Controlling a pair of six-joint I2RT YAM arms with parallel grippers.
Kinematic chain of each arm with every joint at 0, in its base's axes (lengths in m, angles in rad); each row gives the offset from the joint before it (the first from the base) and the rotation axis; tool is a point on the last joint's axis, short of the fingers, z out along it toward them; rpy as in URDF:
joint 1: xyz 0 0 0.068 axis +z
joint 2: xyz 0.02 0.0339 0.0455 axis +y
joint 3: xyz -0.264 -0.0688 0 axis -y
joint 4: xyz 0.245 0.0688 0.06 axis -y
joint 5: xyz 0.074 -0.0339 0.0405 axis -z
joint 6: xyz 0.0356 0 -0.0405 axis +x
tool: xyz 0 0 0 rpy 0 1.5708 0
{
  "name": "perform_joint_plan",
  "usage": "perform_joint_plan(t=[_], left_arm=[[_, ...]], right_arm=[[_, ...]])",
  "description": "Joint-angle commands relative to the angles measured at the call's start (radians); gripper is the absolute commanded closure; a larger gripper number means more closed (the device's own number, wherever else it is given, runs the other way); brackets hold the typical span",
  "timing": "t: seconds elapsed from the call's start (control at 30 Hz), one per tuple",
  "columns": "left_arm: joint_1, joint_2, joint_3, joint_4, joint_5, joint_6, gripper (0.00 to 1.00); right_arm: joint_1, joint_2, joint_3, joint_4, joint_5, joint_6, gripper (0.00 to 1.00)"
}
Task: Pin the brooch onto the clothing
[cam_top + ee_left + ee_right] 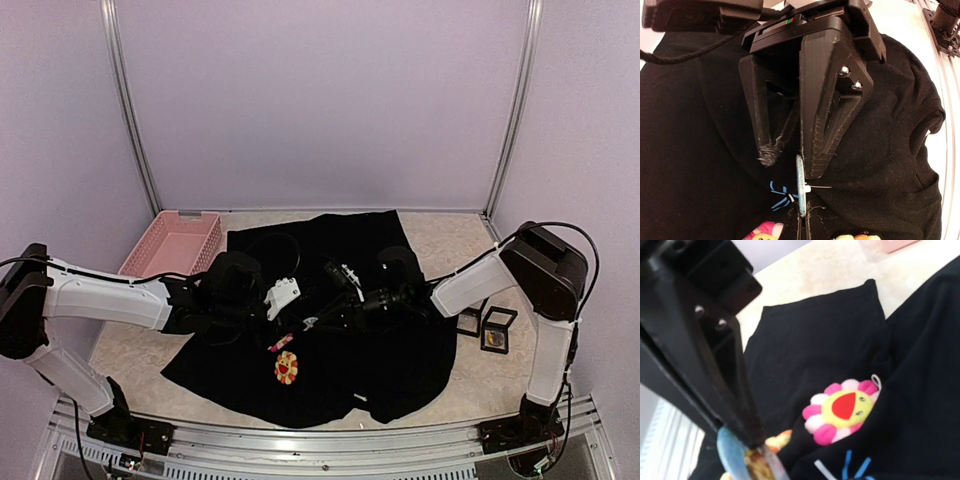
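Observation:
The clothing [400, 360] is a black T-shirt spread on the table, with a pink flower [845, 410], an orange flower [287, 368] and a blue starburst [780, 195]. My left gripper [790, 160] is shut on the brooch. The brooch [800, 182] stands edge-on between that gripper's fingertips, its thin pin pointing right over the fabric. My right gripper [803, 225] comes in from the top edge, its two tips open near the brooch. In the right wrist view the brooch [735, 455] shows its pale blue rim and brown centre at my fingertip [747, 432].
A pink basket [175, 243] stands at the back left beside the shirt. Two small black-framed boxes [497, 330] lie on the table right of the shirt, near the right arm. A white hem label [362, 400] shows at the shirt's near edge.

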State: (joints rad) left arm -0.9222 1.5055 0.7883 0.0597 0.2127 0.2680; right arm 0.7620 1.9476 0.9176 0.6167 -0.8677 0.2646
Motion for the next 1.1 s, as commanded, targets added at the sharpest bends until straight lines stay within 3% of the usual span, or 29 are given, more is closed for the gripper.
perform_joint_plan(t=[0.0,0.17,0.43,0.87,1.07], left_arm=[[-0.007,0.002,0.009,-0.035,0.111,-0.025,1.0],[0.011,0.004,0.013,-0.07,0.152,-0.022,1.0],[0.012,0.019,0.027,-0.089,0.167,-0.019,1.0],[0.011,0.015,0.02,-0.08,0.176,-0.016,1.0],[0.011,0.016,0.02,-0.08,0.181,-0.016,1.0]], right_arm=[[-0.017,-0.049,-0.025,0.005,0.028,-0.146,0.61],[-0.019,-0.121,-0.11,-0.018,0.072,-0.419,0.55],[0.006,-0.053,-0.093,0.031,0.009,-0.512,0.27],[0.08,0.032,-0.083,0.186,-0.01,-0.411,0.31],[0.083,0.047,-0.071,0.195,0.0,-0.39,0.4]])
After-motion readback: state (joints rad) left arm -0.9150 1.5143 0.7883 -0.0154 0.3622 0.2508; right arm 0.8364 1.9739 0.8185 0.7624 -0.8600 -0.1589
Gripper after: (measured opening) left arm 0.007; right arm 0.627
